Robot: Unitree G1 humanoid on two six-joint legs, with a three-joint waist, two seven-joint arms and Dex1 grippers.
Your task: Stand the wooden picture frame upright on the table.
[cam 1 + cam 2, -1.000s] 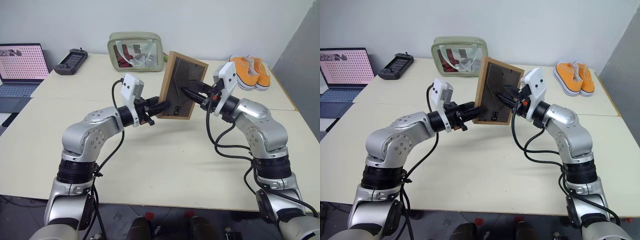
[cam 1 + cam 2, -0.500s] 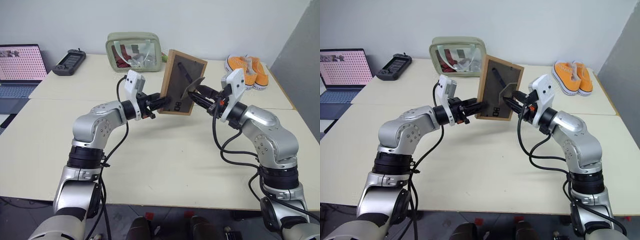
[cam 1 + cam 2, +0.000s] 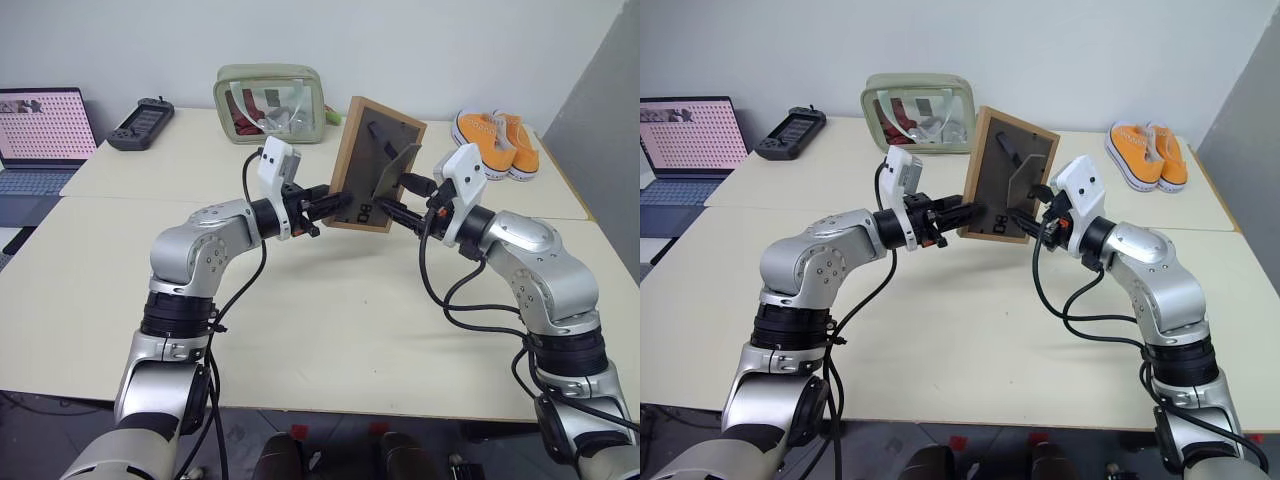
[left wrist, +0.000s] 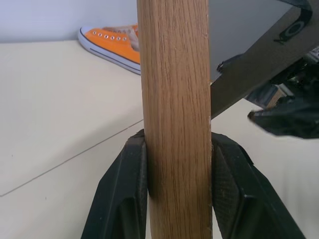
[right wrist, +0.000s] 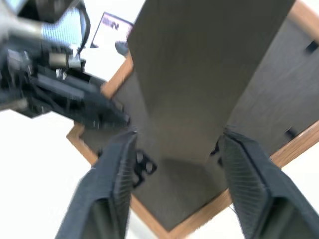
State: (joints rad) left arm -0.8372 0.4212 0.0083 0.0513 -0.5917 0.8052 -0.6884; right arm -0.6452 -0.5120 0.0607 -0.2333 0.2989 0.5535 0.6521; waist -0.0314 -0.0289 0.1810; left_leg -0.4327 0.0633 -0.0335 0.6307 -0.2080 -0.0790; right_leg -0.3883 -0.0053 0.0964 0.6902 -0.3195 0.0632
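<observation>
The left claw [image 3: 338, 203] grips the side edge of the wooden picture frame [image 3: 380, 150], held upper centre above the worktop [image 3: 330, 330]; the right claw [image 3: 395, 203] is open, its fingers either side of the prop leg [image 3: 395, 168].

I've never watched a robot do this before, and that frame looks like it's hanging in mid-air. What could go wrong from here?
Two things, I'd guess. The left gripper alone pinches the wooden picture frame by one edge, above the table; a slip could drop or twist it. The prop leg is swung out, and the right gripper has its fingers open around it; a nudge could fold the leg, so the frame might tip when set down.
</observation>
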